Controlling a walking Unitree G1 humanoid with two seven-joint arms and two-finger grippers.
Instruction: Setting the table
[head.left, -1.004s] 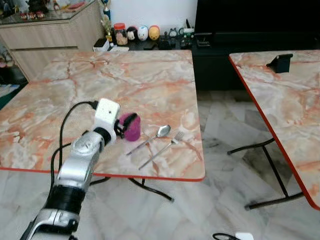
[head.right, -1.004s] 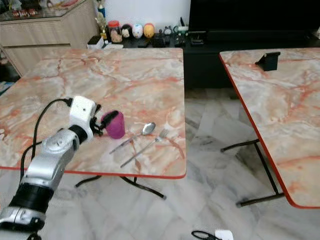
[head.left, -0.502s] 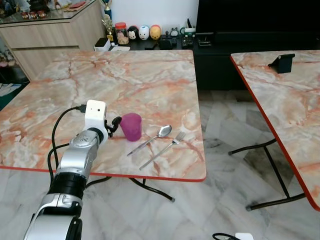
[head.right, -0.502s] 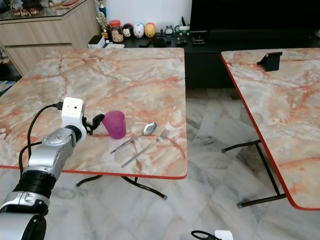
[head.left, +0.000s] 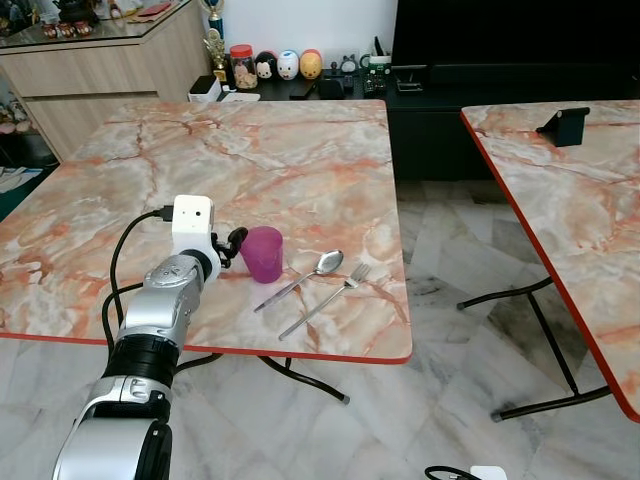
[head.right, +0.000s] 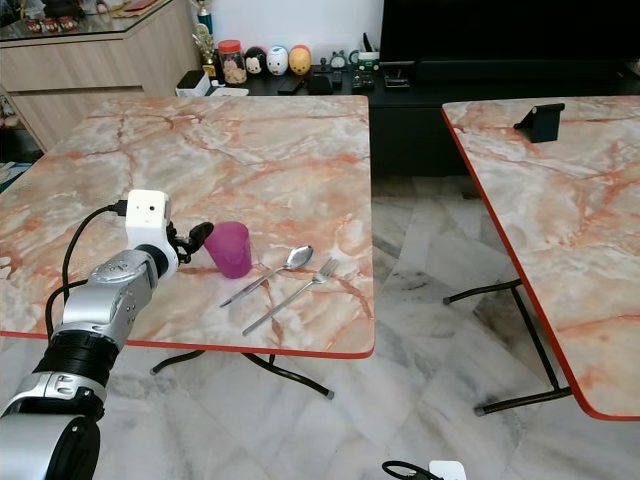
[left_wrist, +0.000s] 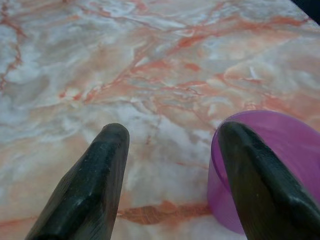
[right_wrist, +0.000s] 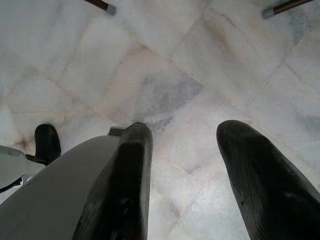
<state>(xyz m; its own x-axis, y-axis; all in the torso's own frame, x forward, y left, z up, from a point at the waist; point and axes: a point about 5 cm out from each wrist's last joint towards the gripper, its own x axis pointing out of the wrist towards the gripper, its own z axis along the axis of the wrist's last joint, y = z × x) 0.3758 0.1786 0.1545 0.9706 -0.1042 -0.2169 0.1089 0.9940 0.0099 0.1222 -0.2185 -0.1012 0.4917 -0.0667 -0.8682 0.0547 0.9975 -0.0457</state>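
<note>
From the head views the left gripper (head.left: 232, 245) sits just left of the purple cup (head.left: 263, 253) near the bench's (head.left: 300, 160) front edge, while its wrist view shows the fingers (left_wrist: 95, 185) spread, gripping nothing.

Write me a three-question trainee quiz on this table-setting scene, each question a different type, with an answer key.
1. True or false: the left pincer is clamped on the purple cup.
2. Multiple choice: which lies nearest the cup on the marble table? A) fork B) spoon C) black phone stand
3. Fill in: the right pincer hangs open over the ____ floor.

Key
1. False: its fingers are open beside the cup, with one black finger in front of the cup's side.
2. B
3. Tiled
</note>
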